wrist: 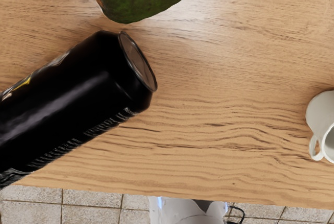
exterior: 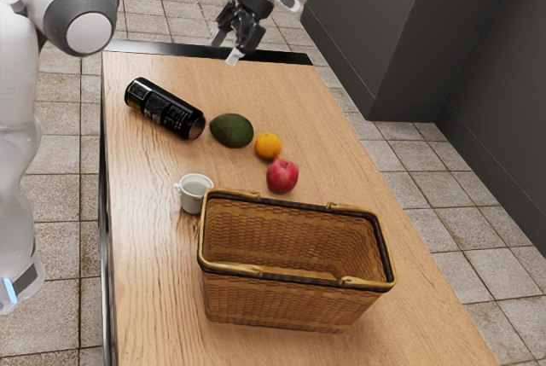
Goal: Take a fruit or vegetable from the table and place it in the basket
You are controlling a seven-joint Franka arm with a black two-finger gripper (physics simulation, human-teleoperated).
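In the exterior view, the gripper [exterior: 226, 48] is hovering at twelve o'clock from the avocado [exterior: 232, 130], its fingers apparently standing wide apart. Relative to the basket [exterior: 281, 302], the apple [exterior: 282, 177] is resting at twelve o'clock, the orange [exterior: 268, 146] is sitting between eleven and twelve, and the mug [exterior: 194, 196] is standing at ten.

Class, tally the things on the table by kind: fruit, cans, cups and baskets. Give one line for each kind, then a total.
Fruit: 3 (avocado, orange, apple)
Cans: 1 (black can)
Cups: 1 (white cup)
Baskets: 1 (wicker basket)
Total: 6
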